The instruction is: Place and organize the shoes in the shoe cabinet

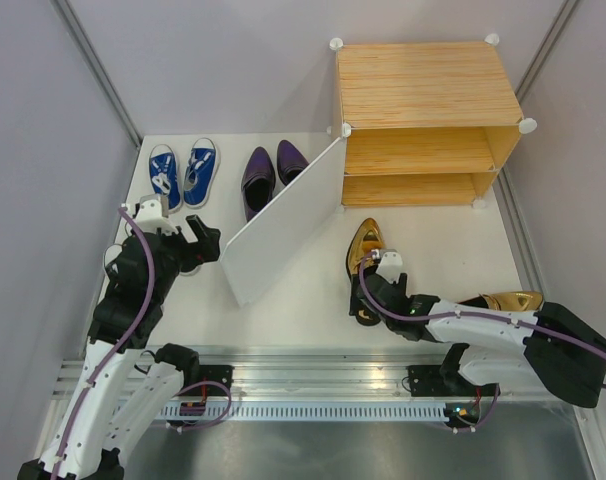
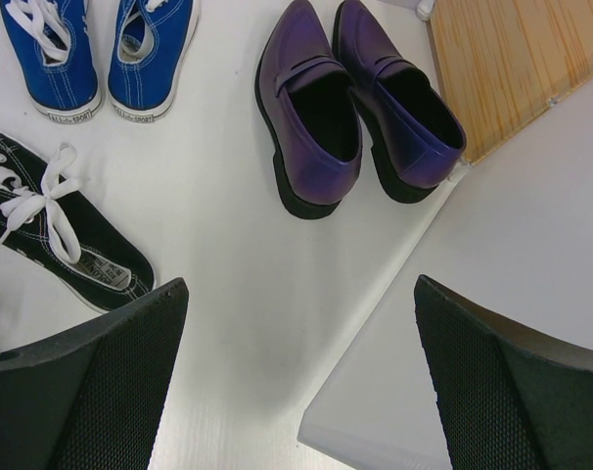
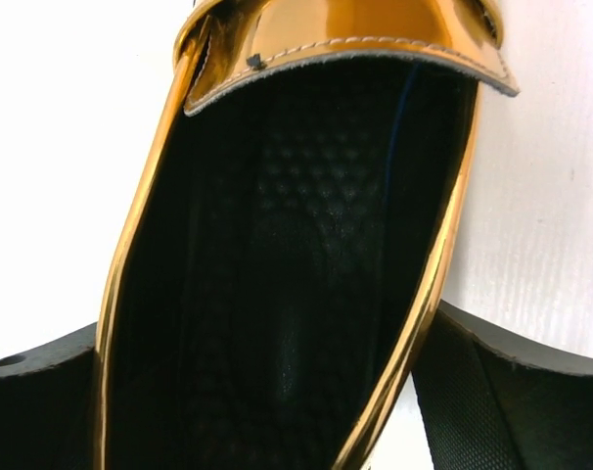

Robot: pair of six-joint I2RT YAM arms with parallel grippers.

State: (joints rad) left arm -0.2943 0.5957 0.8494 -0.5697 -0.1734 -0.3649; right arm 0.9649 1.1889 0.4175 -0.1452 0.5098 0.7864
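Observation:
The light-wood shoe cabinet [image 1: 423, 110] stands at the back right, and its white door [image 1: 283, 222] is swung open across the table. Blue sneakers [image 1: 183, 172] and purple dress shoes [image 1: 271, 172] sit left of the door; they also show in the left wrist view, sneakers [image 2: 101, 49] and dress shoes [image 2: 360, 103]. A black sneaker [image 2: 52, 235] lies by my left gripper [image 1: 201, 243], which is open and empty near the door's free end. My right gripper [image 1: 375, 292] is open, its jaws straddling the heel of a gold shoe [image 1: 366, 250] with a thin gap on the right side [image 3: 296, 274].
The second gold shoe [image 1: 511, 300] lies to the right, beside my right arm. The door's lower corner [image 2: 453, 323] shows between my left gripper's fingers. Grey walls close in both sides of the white table [image 1: 303, 300].

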